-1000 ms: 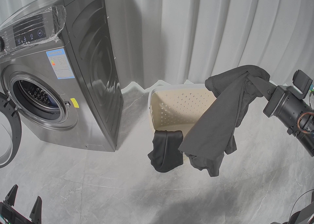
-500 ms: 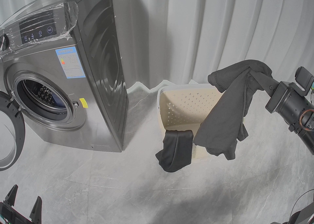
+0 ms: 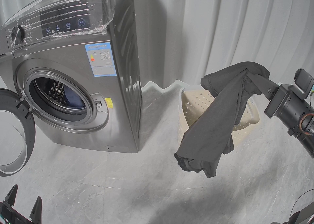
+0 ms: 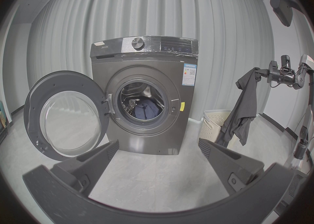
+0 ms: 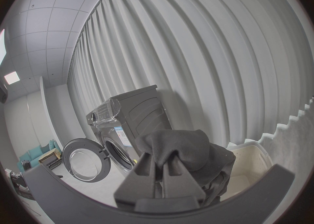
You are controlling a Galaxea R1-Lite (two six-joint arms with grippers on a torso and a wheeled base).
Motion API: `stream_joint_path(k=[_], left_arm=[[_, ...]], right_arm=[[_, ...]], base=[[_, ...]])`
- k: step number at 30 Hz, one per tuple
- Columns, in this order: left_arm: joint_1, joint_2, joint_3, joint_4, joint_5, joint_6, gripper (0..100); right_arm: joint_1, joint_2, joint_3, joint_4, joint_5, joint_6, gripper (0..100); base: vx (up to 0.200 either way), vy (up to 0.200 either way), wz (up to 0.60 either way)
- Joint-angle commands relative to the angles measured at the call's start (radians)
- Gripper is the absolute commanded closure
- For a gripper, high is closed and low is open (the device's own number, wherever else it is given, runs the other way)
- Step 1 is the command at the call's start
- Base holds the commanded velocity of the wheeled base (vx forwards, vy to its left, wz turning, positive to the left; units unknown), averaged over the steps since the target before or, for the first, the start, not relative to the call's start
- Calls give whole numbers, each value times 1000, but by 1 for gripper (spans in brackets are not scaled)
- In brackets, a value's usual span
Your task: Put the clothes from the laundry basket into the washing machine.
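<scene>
Left gripper (image 4: pixel 157 144): jaws spread wide, holding nothing, raised well above the floor (image 3: pixel 130 185).

Right gripper (image 3: pixel 256 81): jaws clamped on a fold of the dark grey garment (image 3: pixel 209 130), held raised in the air. The cloth hangs down freely from this gripper.

Laundry basket (image 3: pixel 188 103): stands on the floor below the right gripper, partly hidden behind the hanging garment.

Washing machine (image 3: pixel 81 71): directly ahead of the left gripper and well apart from the right gripper. Its door (image 3: pixel 13 136) is swung fully open. A dark blue item (image 4: pixel 145 108) lies inside the drum.

White curtain (image 3: pixel 212 22): beyond both grippers, behind the washing machine and the laundry basket.
</scene>
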Motion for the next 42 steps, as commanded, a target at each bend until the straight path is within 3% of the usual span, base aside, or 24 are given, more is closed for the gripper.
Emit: stream_joint_path(k=[1, 5, 19, 25, 34, 42], left_arm=[[0, -16, 15, 0, 1, 0, 0], [0, -16, 15, 0, 0, 0, 0], [0, -16, 15, 0, 1, -2, 0], [0, -16, 15, 0, 1, 0, 0], [0, -16, 15, 0, 1, -2, 0], [0, -16, 15, 0, 1, 0, 0]], right_arm=[[6, 1, 2, -7, 7, -12, 100], [12, 4, 12, -34, 25, -22, 100], [11, 16, 17, -34, 24, -19, 100], [11, 22, 25, -36, 24, -16, 100], [11, 32, 31, -36, 24, -15, 100], [11, 44, 37, -36, 22, -13, 100]], base=[[0, 200, 0], [0, 200, 0], [0, 200, 0], [0, 0, 0], [-200, 0, 0], [0, 0, 0]])
